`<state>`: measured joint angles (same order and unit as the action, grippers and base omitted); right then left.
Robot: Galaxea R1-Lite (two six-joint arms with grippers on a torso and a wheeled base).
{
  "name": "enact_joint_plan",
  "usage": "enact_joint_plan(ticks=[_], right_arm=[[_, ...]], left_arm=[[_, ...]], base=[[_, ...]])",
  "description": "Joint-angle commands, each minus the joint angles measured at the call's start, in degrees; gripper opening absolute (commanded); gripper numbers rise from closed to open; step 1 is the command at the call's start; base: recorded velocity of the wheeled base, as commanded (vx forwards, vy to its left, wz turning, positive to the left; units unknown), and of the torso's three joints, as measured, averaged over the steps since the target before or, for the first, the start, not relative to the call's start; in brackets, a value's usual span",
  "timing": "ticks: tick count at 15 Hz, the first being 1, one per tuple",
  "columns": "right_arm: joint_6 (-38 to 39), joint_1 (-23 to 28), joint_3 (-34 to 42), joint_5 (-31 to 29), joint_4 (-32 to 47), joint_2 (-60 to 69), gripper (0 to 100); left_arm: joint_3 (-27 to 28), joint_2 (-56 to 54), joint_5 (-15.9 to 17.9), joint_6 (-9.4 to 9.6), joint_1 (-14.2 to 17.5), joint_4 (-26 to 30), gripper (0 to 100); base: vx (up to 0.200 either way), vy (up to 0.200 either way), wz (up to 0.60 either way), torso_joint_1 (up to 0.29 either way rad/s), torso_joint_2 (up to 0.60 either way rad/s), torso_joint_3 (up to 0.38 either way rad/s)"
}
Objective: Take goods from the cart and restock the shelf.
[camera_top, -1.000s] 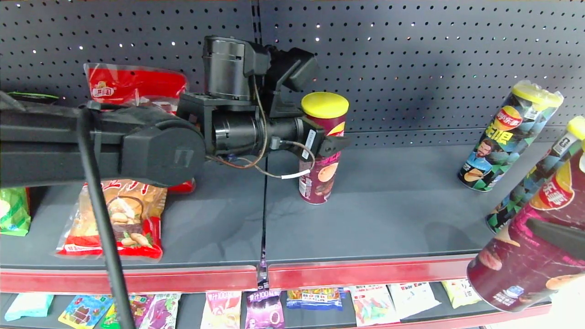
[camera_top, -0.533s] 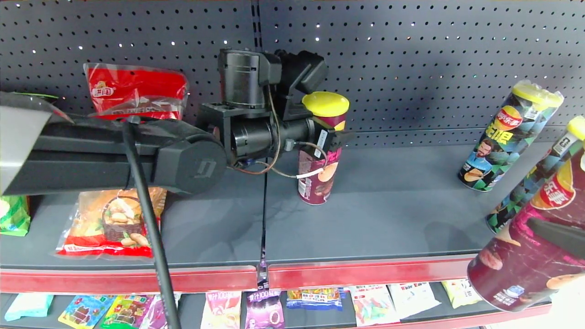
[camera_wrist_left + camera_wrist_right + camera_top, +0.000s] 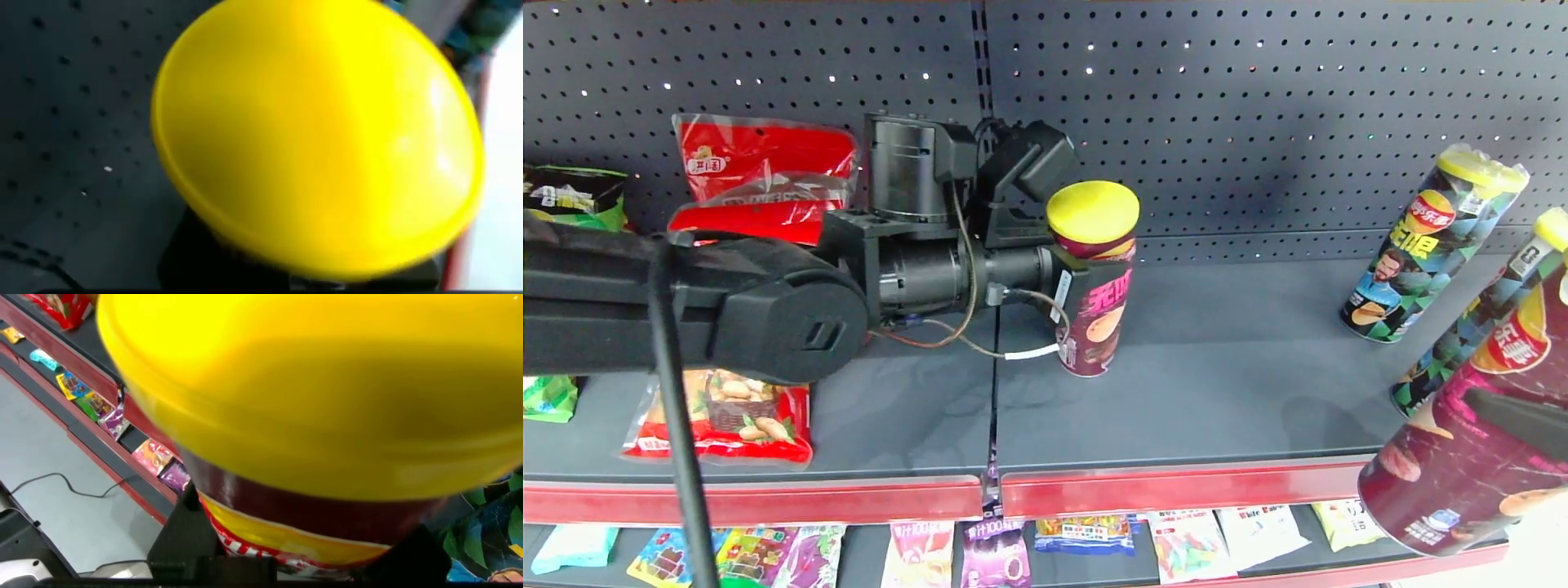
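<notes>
The left gripper's (image 3: 1088, 269) jaws are clamped around the upper body of a maroon chip can (image 3: 1098, 322), just under its yellow lid (image 3: 1093, 211). The can leans a little, its base down at the shelf (image 3: 1217, 392) just right of the shelf's centre seam (image 3: 995, 408). The right gripper's (image 3: 1507, 423) jaws grip a second maroon can (image 3: 1445, 482), held tilted in the air off the shelf's front right corner, while two green-patterned cans (image 3: 1429, 245) lean near the shelf's right end and a red snack bag (image 3: 760, 175) and a peanut bag (image 3: 735, 416) sit at its left.
</notes>
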<state>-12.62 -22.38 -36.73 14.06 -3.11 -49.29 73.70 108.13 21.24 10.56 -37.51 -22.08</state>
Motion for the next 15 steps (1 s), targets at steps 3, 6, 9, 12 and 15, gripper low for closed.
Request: enact_joint_plan(ticks=[3,6,9,12,15], right_arm=[[0.0,-0.1,0.4,0.0,-0.1,-0.1,0],[0.0,0.0,0.5,0.0,-0.1,-0.1,0],[0.0,0.0,0.5,0.0,0.0,0.0,0],[0.0,0.0,0.6,0.0,0.0,0.1,0],[0.0,0.0,0.8,0.0,0.0,0.1,0]], left_arm=[[-3.7,-6.6,9.9,0.08,1.7,0.1,0],[-3.7,-7.1,13.6,0.34,1.6,0.3,0],[-4.0,-7.4,15.2,2.01,1.7,1.5,0],[-6.6,-7.6,17.4,4.21,1.7,1.5,0],[-10.3,-9.3,18.8,4.65,1.7,1.4,0]], base=[[0.0,0.0,0.0,0.0,0.0,0.0],[0.0,0.0,0.0,0.0,0.0,0.0],[0.0,0.0,0.0,0.0,0.0,0.0],[0.0,0.0,0.0,0.0,0.0,0.0],[0.0,0.0,0.0,0.0,0.0,0.0]])
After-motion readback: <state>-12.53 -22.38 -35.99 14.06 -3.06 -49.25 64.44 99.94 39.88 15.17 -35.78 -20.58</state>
